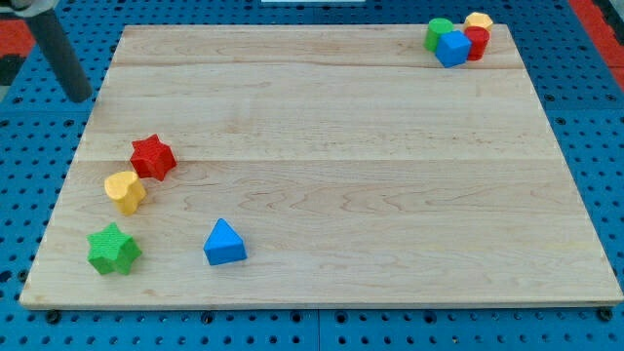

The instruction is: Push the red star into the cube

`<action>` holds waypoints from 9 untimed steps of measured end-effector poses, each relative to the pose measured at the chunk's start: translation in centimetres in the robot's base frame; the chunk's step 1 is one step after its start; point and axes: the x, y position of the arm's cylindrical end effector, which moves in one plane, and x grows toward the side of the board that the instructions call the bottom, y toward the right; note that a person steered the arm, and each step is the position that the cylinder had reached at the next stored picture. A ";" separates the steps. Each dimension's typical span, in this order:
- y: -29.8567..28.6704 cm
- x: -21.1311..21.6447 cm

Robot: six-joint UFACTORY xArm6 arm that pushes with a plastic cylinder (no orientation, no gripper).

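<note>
One red star-shaped block (152, 157) near the wooden board's (341, 166) left edge, touching one yellow heart-shaped block (125, 191). One blue cube (453, 48) far off at top right, clustered with one green (439, 32), one red (477, 42), one yellow block (479, 20). Below: one green star (113, 250), one blue triangular block (224, 243). My tip (82, 98) off the board's upper left, touching nothing.

- My tip (80, 97) is sitting off the worktop's (341, 175) upper-left edge, well apart from every block.
- The red star (152, 157) is lying near the view's left, touching the yellow heart (125, 191).
- A green star (113, 250) and blue triangle (224, 243) are resting lower down.
- The blue cube (453, 48) is sitting top right, crowded by green (438, 31), red (477, 41) and yellow (479, 20) blocks.
</note>
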 end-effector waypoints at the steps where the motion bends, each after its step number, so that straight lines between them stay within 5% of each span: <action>1: 0.1 6.0; 3: 6.9 10.7; 5: 18.8 7.5; 8: 19.8 6.8; 9: 26.4 6.4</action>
